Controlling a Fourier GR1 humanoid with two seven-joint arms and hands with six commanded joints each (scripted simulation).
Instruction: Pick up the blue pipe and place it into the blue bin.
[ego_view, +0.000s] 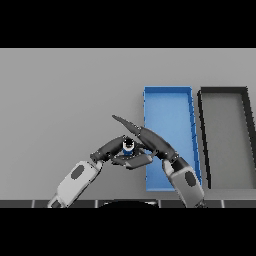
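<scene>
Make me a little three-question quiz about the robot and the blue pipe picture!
1. True or false: the blue pipe already lies inside the blue bin.
2. Which tray stands farthest right: A) blue bin, B) dark bin?
3. Fill in: the pipe sits between the left hand and the ___ hand.

Key: 1 false, it is just left of the bin, between the hands. 2 B. 3 right.

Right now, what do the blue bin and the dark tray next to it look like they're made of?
The blue bin looks like molded plastic: uniform saturated blue, thin straight walls, matte with no glints. The dark tray to its right could be plastic or painted metal: black rim, flat grey floor, no shine. Neither shows texture enough to be sure.
</scene>
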